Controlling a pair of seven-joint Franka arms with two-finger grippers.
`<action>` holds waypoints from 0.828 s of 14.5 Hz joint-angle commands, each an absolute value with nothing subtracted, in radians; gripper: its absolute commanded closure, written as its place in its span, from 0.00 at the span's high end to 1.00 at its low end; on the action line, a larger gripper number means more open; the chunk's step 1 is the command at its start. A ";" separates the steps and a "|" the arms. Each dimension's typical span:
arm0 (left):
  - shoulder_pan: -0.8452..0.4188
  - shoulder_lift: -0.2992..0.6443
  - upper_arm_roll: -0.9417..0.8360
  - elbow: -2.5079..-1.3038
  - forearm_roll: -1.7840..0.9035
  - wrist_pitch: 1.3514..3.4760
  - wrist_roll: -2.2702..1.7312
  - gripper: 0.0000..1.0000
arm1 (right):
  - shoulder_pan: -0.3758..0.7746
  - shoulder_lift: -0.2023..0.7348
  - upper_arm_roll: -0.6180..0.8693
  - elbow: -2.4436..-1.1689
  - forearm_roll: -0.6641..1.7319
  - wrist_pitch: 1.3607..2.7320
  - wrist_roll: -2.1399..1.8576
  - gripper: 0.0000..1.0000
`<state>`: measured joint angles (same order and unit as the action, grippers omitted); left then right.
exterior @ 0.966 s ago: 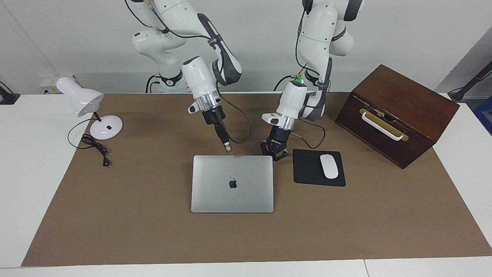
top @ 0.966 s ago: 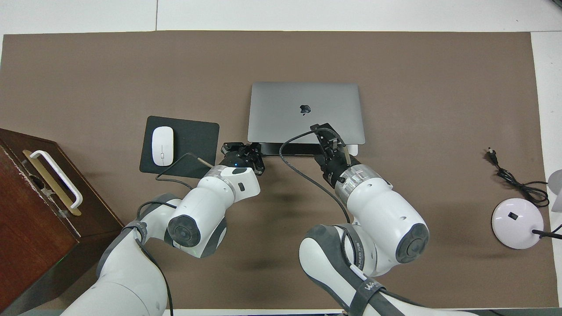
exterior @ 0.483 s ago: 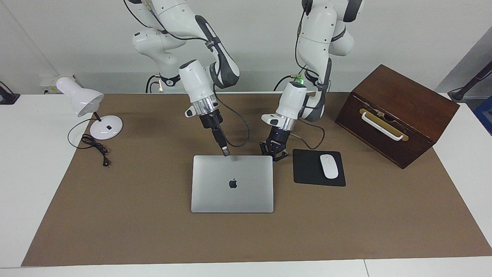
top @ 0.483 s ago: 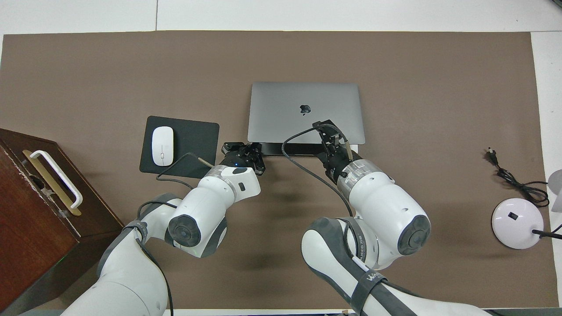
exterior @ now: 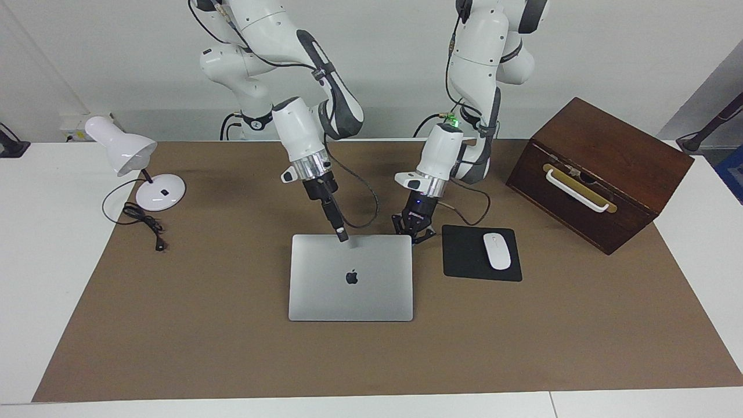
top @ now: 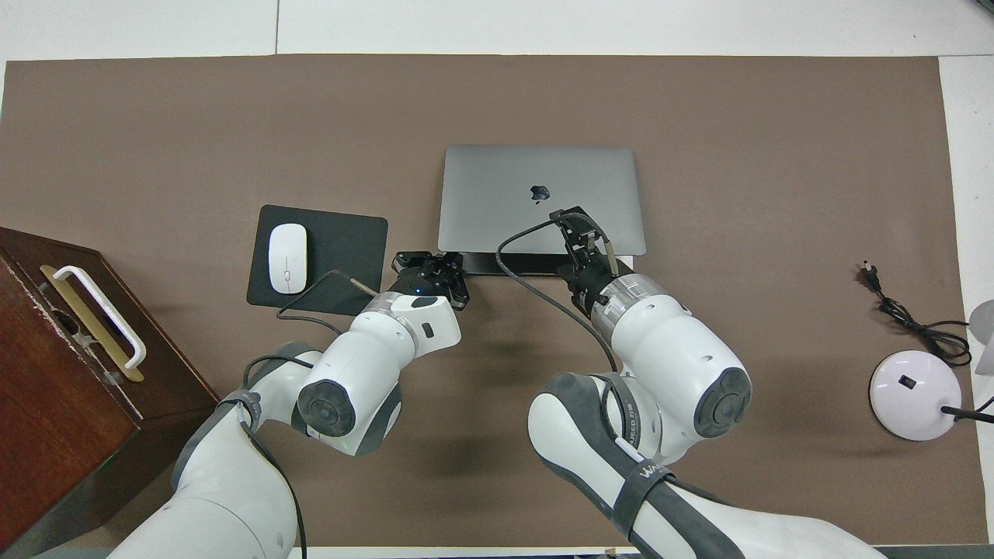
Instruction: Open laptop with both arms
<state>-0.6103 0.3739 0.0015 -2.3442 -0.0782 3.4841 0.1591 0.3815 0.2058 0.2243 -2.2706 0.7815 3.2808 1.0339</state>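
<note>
The silver-grey laptop (exterior: 350, 277) (top: 541, 198) lies partly open on the brown mat, apple logo up. My right gripper (exterior: 342, 235) (top: 571, 220) slants down from the right arm and its tip meets the lid near the edge closest to the robots. My left gripper (exterior: 413, 230) (top: 429, 268) is shut, links splayed. It sits low on the mat at the laptop's robot-side corner toward the left arm's end. Whether it touches the laptop does not show.
A black mouse pad (exterior: 464, 255) with a white mouse (exterior: 497, 251) lies beside the laptop toward the left arm's end. A dark wooden box (exterior: 598, 171) with a white handle stands past it. A white desk lamp (exterior: 136, 168) and its cord (exterior: 145, 223) are at the right arm's end.
My right gripper has come slightly down and forward over the lid. The left gripper has stayed where it was.
</note>
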 commanded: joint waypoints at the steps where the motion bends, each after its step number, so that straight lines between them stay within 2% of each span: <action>1: -0.624 0.416 0.008 -2.318 -0.078 3.502 0.156 0.00 | 0.370 0.253 0.232 -2.212 0.807 3.293 0.989 1.00; 12: -0.626 0.423 0.008 -2.315 -0.077 3.504 0.158 0.00 | 0.367 0.296 0.212 -2.134 0.805 3.263 0.962 1.00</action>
<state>-0.6104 0.3753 0.0014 -2.3441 -0.0782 3.4871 0.1592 0.3785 0.2781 0.2138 -2.1708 0.7815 3.2780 1.0136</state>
